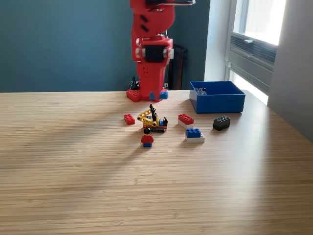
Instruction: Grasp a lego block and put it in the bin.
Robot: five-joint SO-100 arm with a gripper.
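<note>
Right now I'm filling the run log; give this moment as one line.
arm: upright at base, gripper in frame | bin: exterior view's right | loose bricks: red, red-white, blue-white, black | grasp: not begun

Daylight from window (259,22) at exterior view's right, panes blown out white. Bright band across table (146,196), dimmer wedge at left and far edge. Short soft shadows under bricks, falling toward view's left. Teal wall (58,44) evenly dim. Red arm (151,54) slightly soft, top cropped. Overall sharpness moderate, no obvious edge distortion.
</note>
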